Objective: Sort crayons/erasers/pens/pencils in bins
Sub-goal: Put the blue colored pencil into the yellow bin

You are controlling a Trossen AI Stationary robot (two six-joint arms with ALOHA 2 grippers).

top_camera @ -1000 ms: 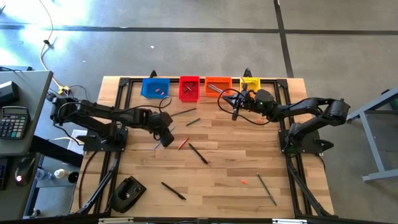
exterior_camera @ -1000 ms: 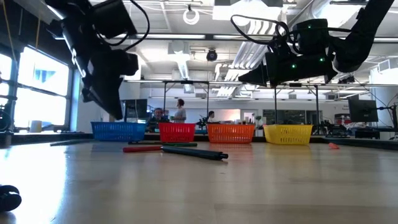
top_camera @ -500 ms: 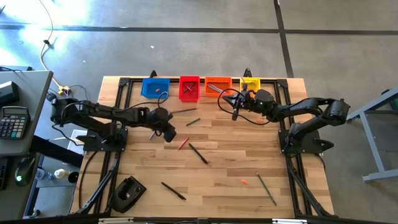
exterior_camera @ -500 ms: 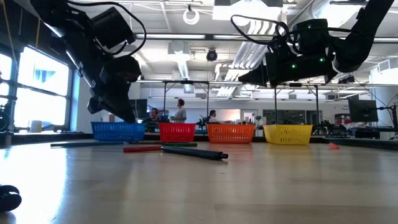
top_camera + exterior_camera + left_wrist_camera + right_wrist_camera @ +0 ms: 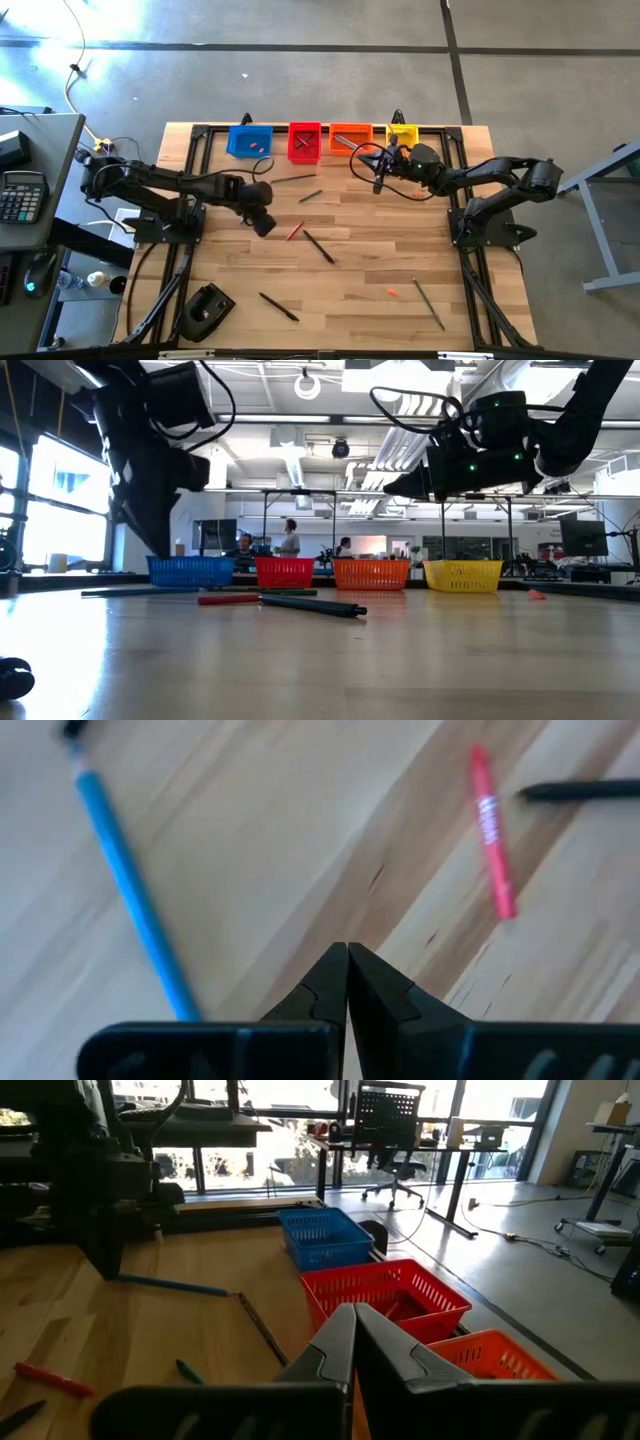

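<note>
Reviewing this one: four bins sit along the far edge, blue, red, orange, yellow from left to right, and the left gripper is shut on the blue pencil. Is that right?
Not quite. The bin order is right, but the left gripper is shut on nothing. The left wrist view shows the blue pencil lying on the table, clear of the closed fingertips.

Open-plan office or lab: bare concrete floor [image 5: 330,60], exposed ceiling ducts [image 5: 300,460], desks and swivel chair [image 5: 385,1120] by tall windows [image 5: 240,1165], calculator [image 5: 22,195] on side desk.

Four bins [image 5: 303,141] in a row (blue, red, orange, yellow), pink erasers [image 5: 257,146] inside blue
</note>
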